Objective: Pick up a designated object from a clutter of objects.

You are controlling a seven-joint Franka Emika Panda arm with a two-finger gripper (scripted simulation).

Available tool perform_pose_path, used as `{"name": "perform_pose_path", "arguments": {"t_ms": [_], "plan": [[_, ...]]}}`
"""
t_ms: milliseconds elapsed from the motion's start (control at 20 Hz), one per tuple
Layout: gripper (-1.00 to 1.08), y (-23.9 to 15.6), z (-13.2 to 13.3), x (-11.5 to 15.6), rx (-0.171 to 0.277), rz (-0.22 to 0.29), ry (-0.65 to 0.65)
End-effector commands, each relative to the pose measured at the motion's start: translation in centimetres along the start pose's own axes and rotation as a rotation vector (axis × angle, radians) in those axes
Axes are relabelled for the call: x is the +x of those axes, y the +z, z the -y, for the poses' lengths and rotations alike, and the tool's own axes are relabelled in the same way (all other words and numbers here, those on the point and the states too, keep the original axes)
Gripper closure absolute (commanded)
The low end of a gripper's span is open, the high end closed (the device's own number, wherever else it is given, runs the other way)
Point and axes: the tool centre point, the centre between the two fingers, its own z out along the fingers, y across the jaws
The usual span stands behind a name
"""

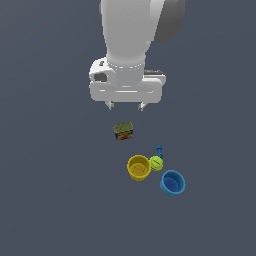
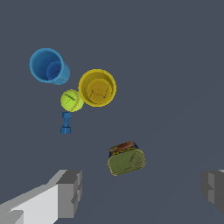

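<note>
Hovering: the gripper (image 1: 126, 106) hangs above the dark grey floor (image 1: 50, 200), holding nothing, its white arm (image 1: 127, 30) coming down from the top of the exterior view.
Jaws: spread wide apart; in the wrist view the two grey fingers (image 2: 70, 192) stand at opposite edges, with a broad gap between them.
Box: the small box (image 1: 123, 131) with an olive-green top and printed sides lies on the floor just below the fingertips in the exterior view, touching neither finger; in the wrist view it (image 2: 126, 160) sits inside the gap, closer to one finger than the other, and turned a little askew to the line between them.
Yellow cup: the yellow cup (image 1: 139, 167) stands upright with its mouth up, near the box but apart from it, on the side away from the gripper.
Ball: the yellow-green ball (image 1: 156, 163) rests just beside the yellow cup, on the exterior view's right; whether they touch cannot be told.
Blue cup: the blue cup (image 1: 173, 182) stands upright, near the ball and yellow cup, farthest from the box.
Blue bit: a tiny blue piece (image 1: 159, 149) lies right next to the ball; in the wrist view it (image 2: 66, 123) looks like a short peg with wider ends.
</note>
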Motion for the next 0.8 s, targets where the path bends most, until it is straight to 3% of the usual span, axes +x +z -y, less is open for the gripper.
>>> {"name": "perform_pose_path", "arguments": {"t_ms": [0, 750], "plan": [[-0.92, 0.00, 0.00, 0.00, 0.000, 0.000, 0.000], [-0.92, -0.35, -0.20, -0.36, -0.011, 0.000, -0.018]]}}
